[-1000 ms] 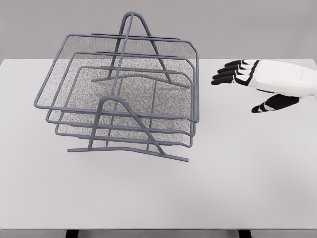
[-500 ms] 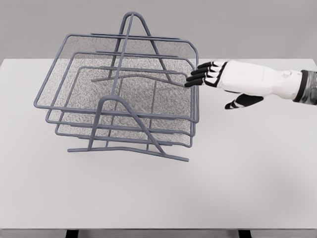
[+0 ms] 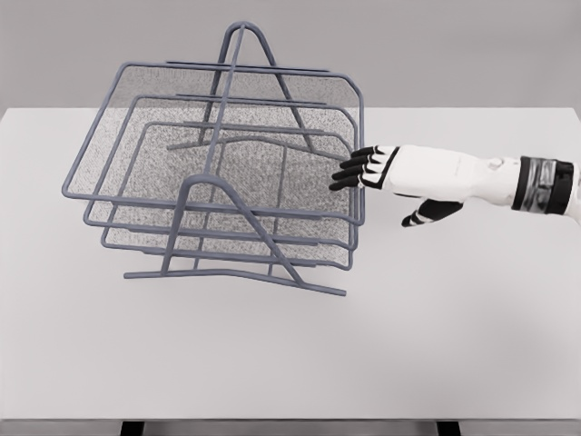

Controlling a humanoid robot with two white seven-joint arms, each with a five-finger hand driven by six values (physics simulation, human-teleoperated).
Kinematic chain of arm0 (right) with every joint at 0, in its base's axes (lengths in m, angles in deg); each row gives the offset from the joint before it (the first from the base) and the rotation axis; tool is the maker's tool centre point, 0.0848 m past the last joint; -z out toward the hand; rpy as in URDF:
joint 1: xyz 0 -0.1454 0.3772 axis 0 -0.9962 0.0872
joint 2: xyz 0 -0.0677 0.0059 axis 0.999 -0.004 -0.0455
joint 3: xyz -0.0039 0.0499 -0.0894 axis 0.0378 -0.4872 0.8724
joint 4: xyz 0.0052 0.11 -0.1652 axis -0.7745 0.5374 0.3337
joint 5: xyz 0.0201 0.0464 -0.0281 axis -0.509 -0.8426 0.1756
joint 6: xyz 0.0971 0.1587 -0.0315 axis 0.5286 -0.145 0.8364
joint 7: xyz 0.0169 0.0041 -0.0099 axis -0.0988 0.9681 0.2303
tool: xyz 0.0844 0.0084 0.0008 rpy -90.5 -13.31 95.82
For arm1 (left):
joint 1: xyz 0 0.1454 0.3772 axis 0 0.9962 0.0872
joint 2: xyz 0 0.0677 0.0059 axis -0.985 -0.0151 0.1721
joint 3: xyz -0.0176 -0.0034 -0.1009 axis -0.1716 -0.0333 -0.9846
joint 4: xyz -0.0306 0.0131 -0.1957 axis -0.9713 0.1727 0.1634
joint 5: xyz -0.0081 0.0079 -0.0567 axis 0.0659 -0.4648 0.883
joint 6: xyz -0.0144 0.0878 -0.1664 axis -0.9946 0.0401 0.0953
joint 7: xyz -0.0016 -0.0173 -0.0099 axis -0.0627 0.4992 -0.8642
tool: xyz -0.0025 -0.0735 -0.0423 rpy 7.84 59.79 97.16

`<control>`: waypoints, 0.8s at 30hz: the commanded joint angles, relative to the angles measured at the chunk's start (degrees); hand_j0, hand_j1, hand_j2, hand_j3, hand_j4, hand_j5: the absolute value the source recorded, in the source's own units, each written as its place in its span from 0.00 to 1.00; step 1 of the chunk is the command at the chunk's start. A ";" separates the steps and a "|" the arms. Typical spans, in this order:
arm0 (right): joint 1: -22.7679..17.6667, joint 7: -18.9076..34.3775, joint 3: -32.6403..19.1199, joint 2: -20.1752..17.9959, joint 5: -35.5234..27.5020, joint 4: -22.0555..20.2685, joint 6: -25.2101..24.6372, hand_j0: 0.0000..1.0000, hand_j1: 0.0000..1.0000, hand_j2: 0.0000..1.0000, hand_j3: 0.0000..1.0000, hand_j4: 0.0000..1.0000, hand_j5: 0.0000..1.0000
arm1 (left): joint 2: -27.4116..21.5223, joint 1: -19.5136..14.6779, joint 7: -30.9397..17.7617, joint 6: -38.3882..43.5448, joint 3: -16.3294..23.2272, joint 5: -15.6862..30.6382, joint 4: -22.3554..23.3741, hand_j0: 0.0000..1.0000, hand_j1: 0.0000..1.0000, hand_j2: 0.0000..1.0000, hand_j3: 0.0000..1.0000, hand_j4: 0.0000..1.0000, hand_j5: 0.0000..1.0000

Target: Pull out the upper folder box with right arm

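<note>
A grey wire-mesh rack of three stacked trays (image 3: 227,173) stands on the left half of the white table (image 3: 436,318). The upper tray (image 3: 359,136) is the widest, and its right rim runs down the rack's right side. My right hand (image 3: 368,186) reaches in from the right at the height of that rim. Its black fingertips (image 3: 345,173) lie over the rim's right edge, with the thumb (image 3: 427,214) hanging below and apart. The fingers are stretched out, not curled round the wire. The left arm does not show.
The rack's frame has two tall A-shaped end supports, one at the front (image 3: 213,186) and one at the back (image 3: 245,32). The table's front edge (image 3: 290,420) runs along the bottom of the view.
My right hand has moved left and slightly down, from well clear of the rack to the upper tray's right rim. The rack has not shifted.
</note>
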 commanded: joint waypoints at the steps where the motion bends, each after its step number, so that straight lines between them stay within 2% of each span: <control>1: 0.00 0.18 0.35 -0.14 3.17 0.08 0.51 1.00 1.00 1.00 1.00 1.00 1.00 | 0.00 0.00 0.00 0.00 0.02 0.02 0.01 1.00 1.00 1.00 1.00 1.00 1.00; 10: -0.35 0.18 -0.17 -2.43 2.82 -0.19 0.51 1.00 1.00 1.00 1.00 1.00 1.00 | 0.00 0.00 0.00 0.00 0.02 0.02 0.01 1.00 1.00 1.00 1.00 1.00 1.00; 24: -0.70 -0.08 -0.61 -8.23 2.20 -0.45 0.51 1.00 1.00 1.00 1.00 1.00 1.00 | 0.00 -0.09 0.00 0.00 0.02 0.02 0.01 1.00 1.00 1.00 1.00 1.00 1.00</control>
